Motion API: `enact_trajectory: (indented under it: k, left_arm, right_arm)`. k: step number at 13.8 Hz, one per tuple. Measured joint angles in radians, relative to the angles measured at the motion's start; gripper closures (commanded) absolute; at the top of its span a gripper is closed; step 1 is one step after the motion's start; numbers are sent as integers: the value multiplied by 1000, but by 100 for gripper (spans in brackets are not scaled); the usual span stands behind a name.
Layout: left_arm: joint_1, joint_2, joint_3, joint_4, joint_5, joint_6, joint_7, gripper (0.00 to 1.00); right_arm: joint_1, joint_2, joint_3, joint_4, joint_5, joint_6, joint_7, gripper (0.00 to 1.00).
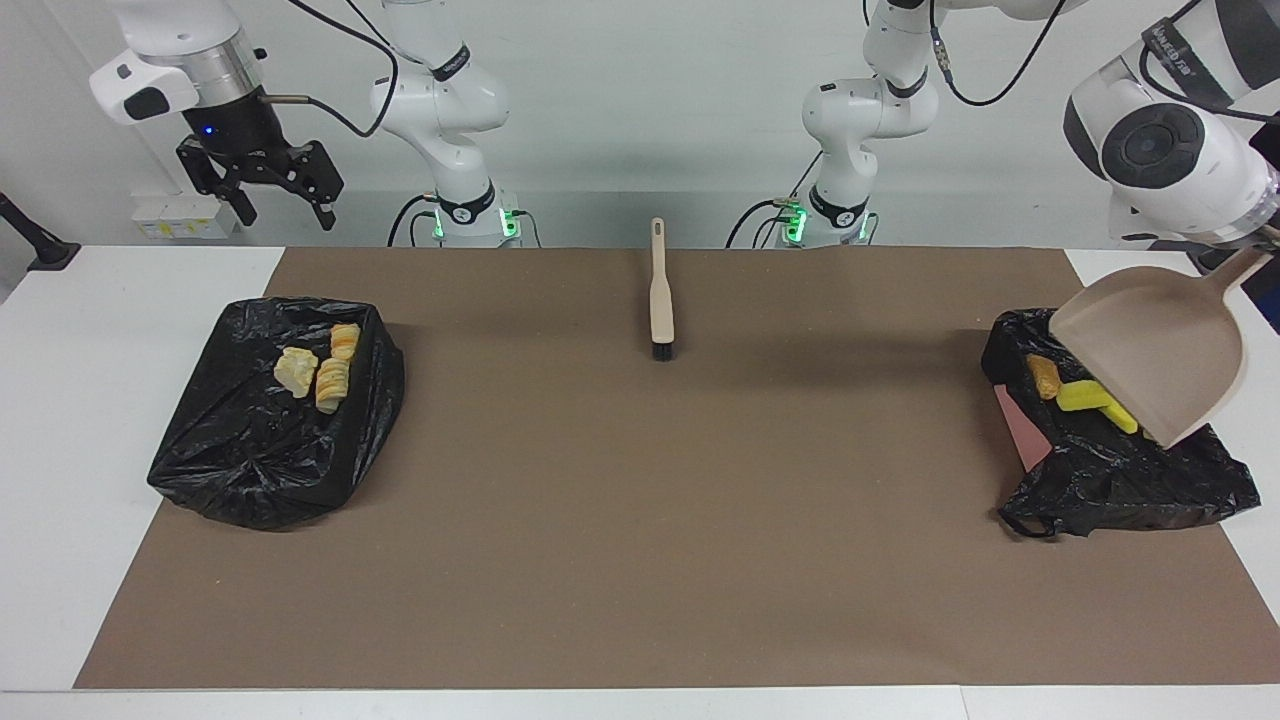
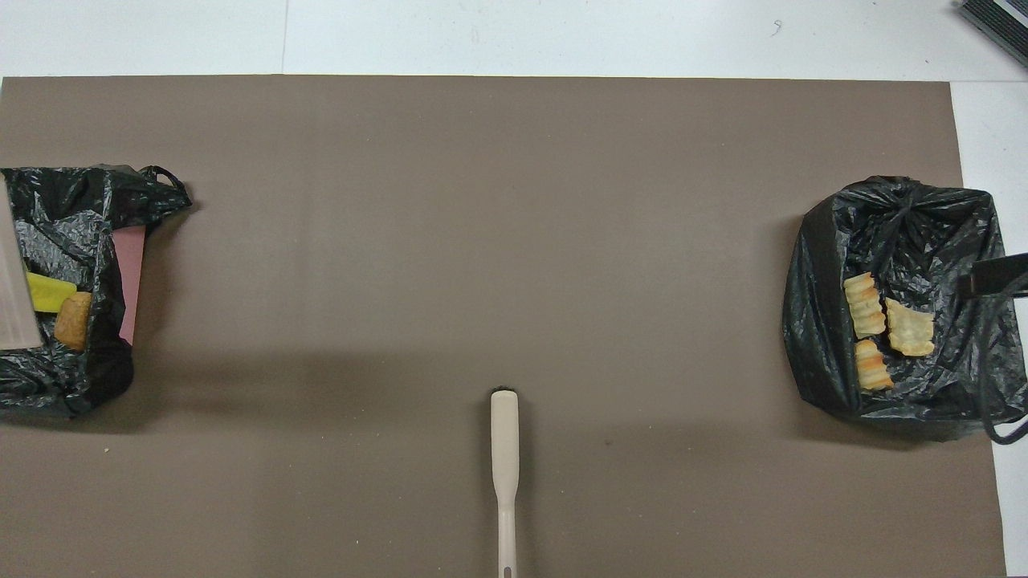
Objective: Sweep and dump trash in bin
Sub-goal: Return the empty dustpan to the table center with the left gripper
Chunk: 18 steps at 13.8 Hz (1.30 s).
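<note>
All the trash [image 1: 1085, 397] lies in the two black bags [image 1: 1115, 470]. The left pincer, unseen, grips the upturned dustpan [image 1: 1160, 345] over one; the right pincer [image 1: 283, 203] hangs wide. The brush [image 1: 660, 300] rests mid-worktop.

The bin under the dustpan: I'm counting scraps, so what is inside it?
In the black-bagged bin at the left arm's end lie a brown lump and yellow sponge pieces. The tilted dustpan covers part of the opening, so more scraps may be hidden.
</note>
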<state>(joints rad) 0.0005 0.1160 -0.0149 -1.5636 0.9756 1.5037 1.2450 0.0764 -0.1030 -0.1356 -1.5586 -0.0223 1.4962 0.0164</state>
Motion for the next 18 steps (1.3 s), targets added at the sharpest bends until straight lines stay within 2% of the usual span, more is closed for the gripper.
enact_trajectory:
  k: [6,13,16,18]
  left_arm:
    - [-64,-10,-6,-1,-296,-85,-289,100]
    - [-88,-23,-16,-1,-634,-105,-605,100]
    - [-100,-30,-38,-5,-743,-108,-773,100]
    - [-144,-40,-43,-19,-811,-108,-898,100]
  right_arm:
    - [10,-4,5,-1,0,0,0,0]
    - [10,-4,6,-1,3,1,0,0]
    - [10,-4,6,-1,4,1,0,0]
    - [10,-4,6,-2,4,1,0,0]
